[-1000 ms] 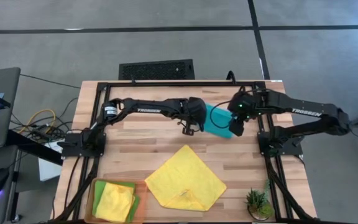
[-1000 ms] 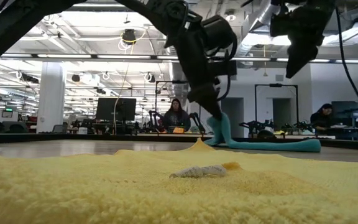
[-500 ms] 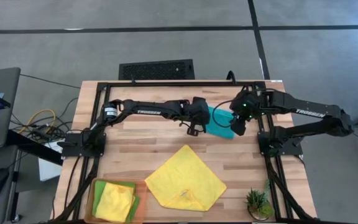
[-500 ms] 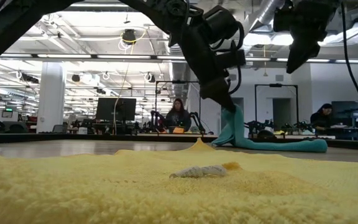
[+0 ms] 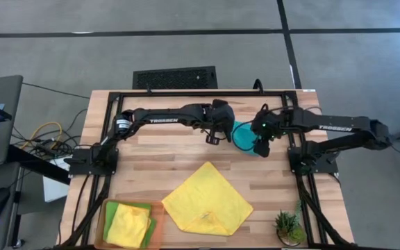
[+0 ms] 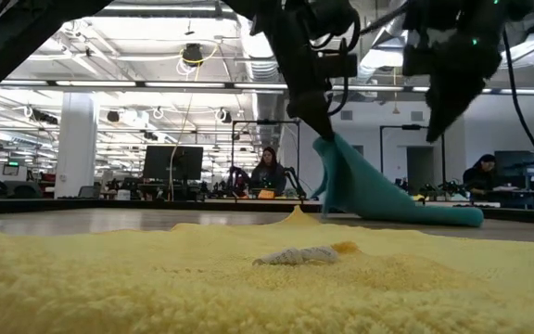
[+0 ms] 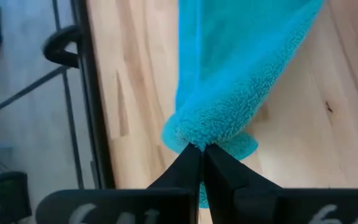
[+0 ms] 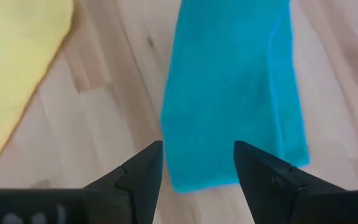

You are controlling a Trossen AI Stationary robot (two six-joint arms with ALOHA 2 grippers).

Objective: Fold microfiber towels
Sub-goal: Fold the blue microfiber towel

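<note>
A teal towel (image 5: 244, 136) lies at the table's far middle, one end raised off the wood. My left gripper (image 7: 201, 152) is shut on that raised end (image 6: 327, 147). My right gripper (image 8: 197, 165) hangs open well above the towel's other end (image 8: 229, 124), one finger on each side and touching nothing. A yellow towel (image 5: 207, 200) is spread flat near the front edge. Another yellow towel (image 5: 128, 223) rests on a lime green one (image 5: 110, 208) in the orange tray (image 5: 160, 208). My left gripper pinches a bunched edge of the teal towel (image 7: 191, 138) between its two fingertips, coming slanting down from the table's left. Several layers are gathered there. The towel slopes down from the fingers (image 6: 315, 119), and its far end (image 6: 452, 216) lies on the table.
A small potted plant (image 5: 288, 227) stands at the front right corner. The black frame rails (image 5: 186, 92) run along the table's far edge and both sides. Bare wood shows between the teal towel and the yellow towel.
My left gripper has gone up with the teal towel's end, so the cloth now slopes steeply. Its other end has stayed on the table. My right gripper has come down toward that end and has stayed open.
</note>
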